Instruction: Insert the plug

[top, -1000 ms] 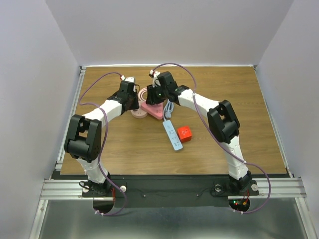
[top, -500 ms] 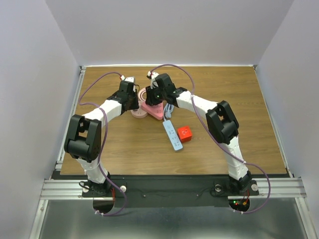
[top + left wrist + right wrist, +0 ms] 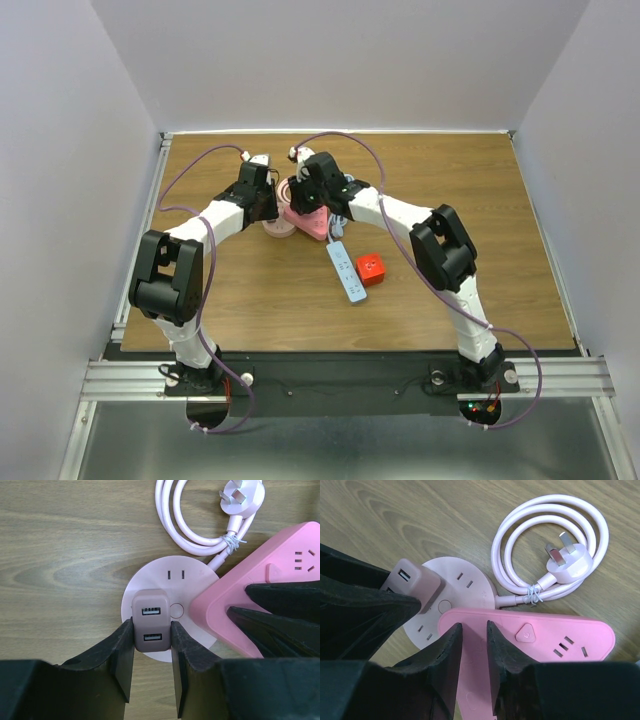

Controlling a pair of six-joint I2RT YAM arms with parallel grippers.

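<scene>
The red cube plug (image 3: 371,268) lies on the table beside the light blue power strip (image 3: 346,272), away from both grippers. My left gripper (image 3: 152,630) is shut on a mauve USB charger block (image 3: 150,607) that sits on a round pale pink socket hub (image 3: 170,570). My right gripper (image 3: 473,627) stands over a pink triangular power strip (image 3: 545,630), its jaws a narrow gap apart with nothing between them and its tips at the strip's top face. The red plug shows in neither wrist view.
The hub's pale pink cord (image 3: 501,545) lies coiled behind the pink strip, ending in a three-pin plug (image 3: 567,560). The pink strip (image 3: 318,225) overlaps the hub (image 3: 278,230). Both wrists are close together at the back middle of the table.
My right wrist has shifted a little left, closer to my left gripper, over the pink strip. The left arm, red plug and blue strip have not moved.
</scene>
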